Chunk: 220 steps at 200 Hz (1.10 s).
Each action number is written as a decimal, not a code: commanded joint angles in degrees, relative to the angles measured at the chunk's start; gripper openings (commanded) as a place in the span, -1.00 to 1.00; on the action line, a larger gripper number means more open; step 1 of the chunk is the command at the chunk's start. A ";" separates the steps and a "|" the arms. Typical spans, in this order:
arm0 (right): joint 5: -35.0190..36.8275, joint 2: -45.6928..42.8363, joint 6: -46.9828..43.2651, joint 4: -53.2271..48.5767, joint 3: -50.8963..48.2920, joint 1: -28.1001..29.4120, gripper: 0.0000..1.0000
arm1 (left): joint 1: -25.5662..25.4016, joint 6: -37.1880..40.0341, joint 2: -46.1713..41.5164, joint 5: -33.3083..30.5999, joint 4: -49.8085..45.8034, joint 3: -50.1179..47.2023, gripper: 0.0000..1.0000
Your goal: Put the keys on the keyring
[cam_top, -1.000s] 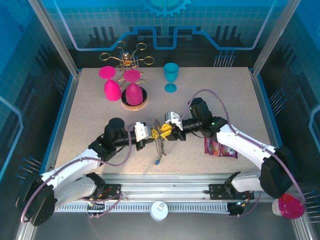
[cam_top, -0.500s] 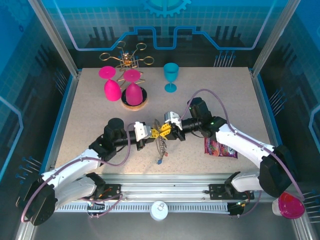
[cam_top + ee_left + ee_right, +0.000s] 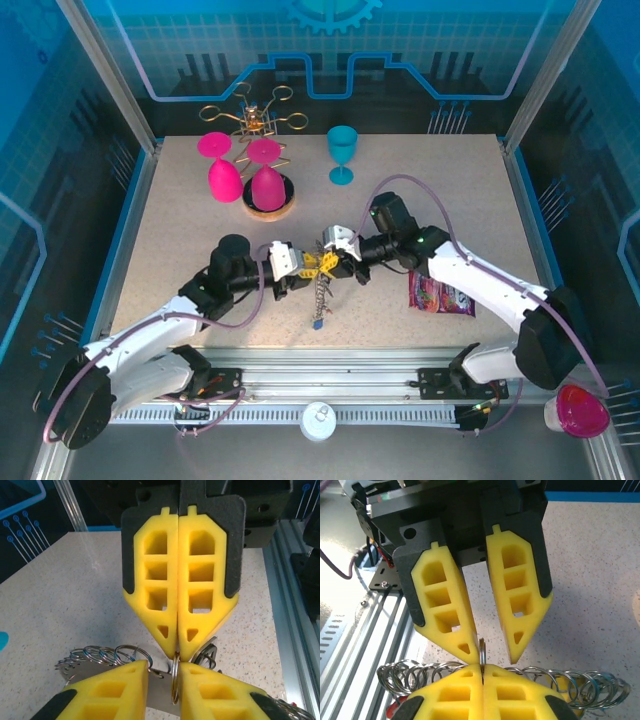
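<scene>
Yellow foam tips come nose to nose over the middle of the speckled beige counter (image 3: 180, 215), where the two arms meet. The right pincer (image 3: 329, 266) is pressed tight together and nips one silvery ring of the keyring (image 3: 320, 292), a silvery chain of small metal split rings. The left pincer (image 3: 311, 267) stands a little apart, one tip on each side of that same ring; I cannot tell whether either tip touches it.

In the right wrist view the right pincer (image 3: 482, 667) has the ring upright in its seam, and the left pincer (image 3: 492, 656) straddles it from above. More rings fan out to both sides. From the grip, the keyring trails toward the near edge of the counter, and a tiny blue-headed key (image 3: 317, 322) lies at its lower end.

Well apart at the back stand a teal plastic goblet (image 3: 342, 155), two pink goblets (image 3: 225, 180) turned upside down and a gold wire rack (image 3: 255, 115). A colourful foil packet (image 3: 440, 295) lies under the right arm.
</scene>
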 commanded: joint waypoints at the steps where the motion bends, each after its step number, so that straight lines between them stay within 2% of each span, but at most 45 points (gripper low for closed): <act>1: 2.91 1.91 -5.03 -8.53 5.00 3.38 -1.00 | -0.67 4.00 0.71 -1.81 -6.73 4.19 -0.70; 17: 3.77 2.67 -6.04 -10.50 6.96 4.40 -1.00 | -0.82 6.25 1.38 -2.18 -10.89 5.66 -0.90; 34: 4.34 3.17 -6.61 -11.45 8.58 5.33 -1.00 | -1.15 7.35 1.85 -2.01 -12.56 6.26 -1.00; 53: 4.15 3.53 -6.76 -11.87 9.86 6.10 -1.00 | -1.28 7.52 1.96 -1.49 -12.42 6.43 -1.00; 73: 3.50 1.05 -2.78 -6.55 7.03 4.49 -1.00 | -1.22 7.77 0.95 -1.39 -11.96 5.86 -1.00; 76: 3.24 0.61 -1.80 -5.54 6.49 3.95 -0.89 | -1.25 7.60 0.67 -1.41 -11.48 5.54 -1.00; 84: 2.63 -1.13 0.61 -2.86 4.42 2.55 -0.46 | -1.22 7.11 -0.19 -1.83 -9.54 4.48 -1.00; 90: 2.54 -2.39 1.82 -1.16 2.62 1.73 -0.30 | -1.27 6.56 -0.84 -2.15 -7.75 3.59 -1.00; 97: 3.66 -3.92 3.13 0.88 0.46 1.19 -0.24 | -1.21 5.55 -1.46 -2.57 -5.85 2.76 -1.00; 140: 10.34 -9.00 10.22 9.45 -9.18 1.61 -0.13 | -1.16 0.42 -2.77 -4.50 3.40 -0.56 -1.00; 175: 13.10 -7.68 12.17 14.05 -12.34 1.66 -0.11 | -1.21 -1.15 -2.78 -3.69 5.62 -1.30 -1.00; 220: 10.78 -5.11 12.79 16.59 -11.25 1.76 -0.21 | -1.14 -1.44 -2.96 -2.93 6.02 -1.56 -1.00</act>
